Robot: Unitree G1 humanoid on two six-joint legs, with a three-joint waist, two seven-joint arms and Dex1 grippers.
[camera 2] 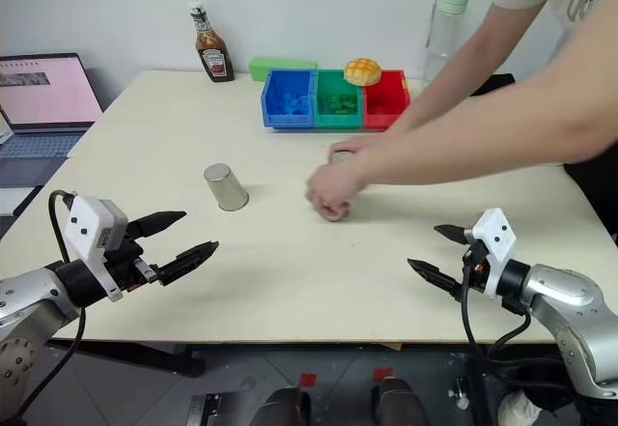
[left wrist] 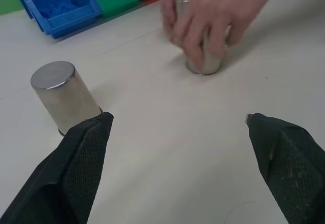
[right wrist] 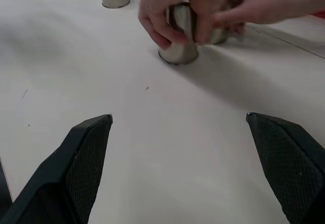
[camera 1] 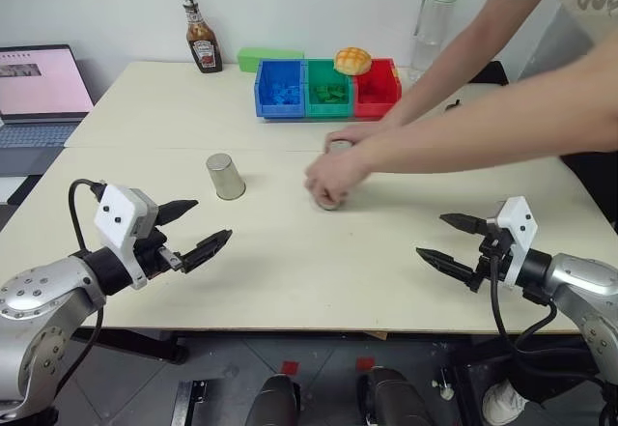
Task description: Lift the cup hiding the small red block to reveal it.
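Pale wooden table (camera 1: pixel 290 262) against a white wall. Ketchup bottle (camera 1: pixel 202 38) at the back, label unreadable; laptop (camera 1: pixel 39 93) on the robot's left. Left gripper (camera 1: pixel 196 229) and right gripper (camera 1: pixel 452 241) hover over the near edge, both spread wide, holding and touching nothing. One smooth metal cup (camera 1: pixel 225 176) stands upside down, alone, left of centre. A person's hands (camera 1: pixel 333 177) cover two more cups (right wrist: pixel 179 36) mid-table. Blue, green and red plastic bins (camera 1: pixel 328 88) behind.
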